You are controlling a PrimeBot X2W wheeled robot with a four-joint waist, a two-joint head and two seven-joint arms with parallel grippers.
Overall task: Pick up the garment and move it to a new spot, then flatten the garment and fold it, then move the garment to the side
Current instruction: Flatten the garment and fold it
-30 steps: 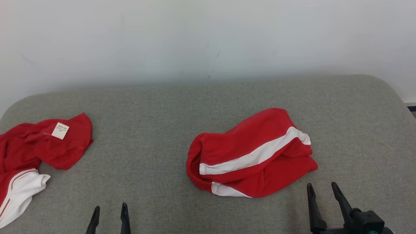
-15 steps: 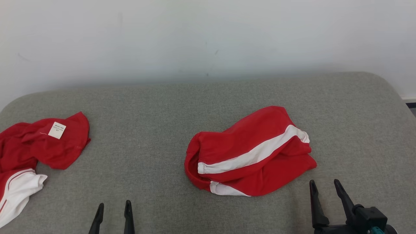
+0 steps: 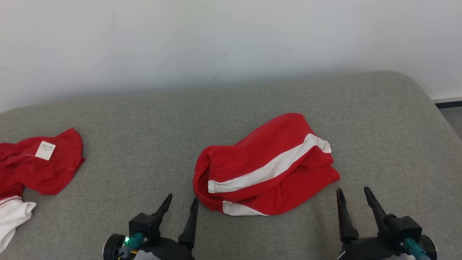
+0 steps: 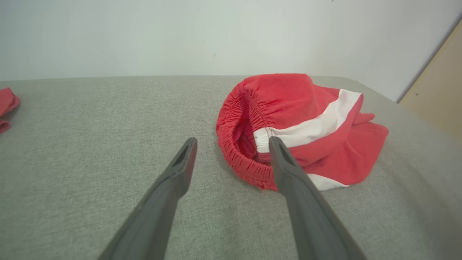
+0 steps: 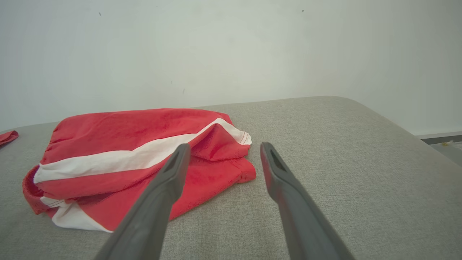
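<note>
Because the garment is soft, thin cloth, it is judged to be light and limp. It can be expected to sag and unfold once lifted, and to drag a little on the rough weave of the grey cushion. The firmest hold is likely to be had at the gathered elastic waistband, which gapes open at the left end of the heap. A second hold could be taken at the hem corner on the right.

The garment is seen to be a pair of red shorts with a broad white stripe along the side, crumpled and partly doubled over itself. It is found a little right of the cushion's middle, nearer the front edge than the back.

The left gripper is held just beside the waistband and the right gripper just beside the hem corner. On both, the fingers are spread apart and nothing is held. A second red and white garment is seen at the cushion's left edge, well apart.
</note>
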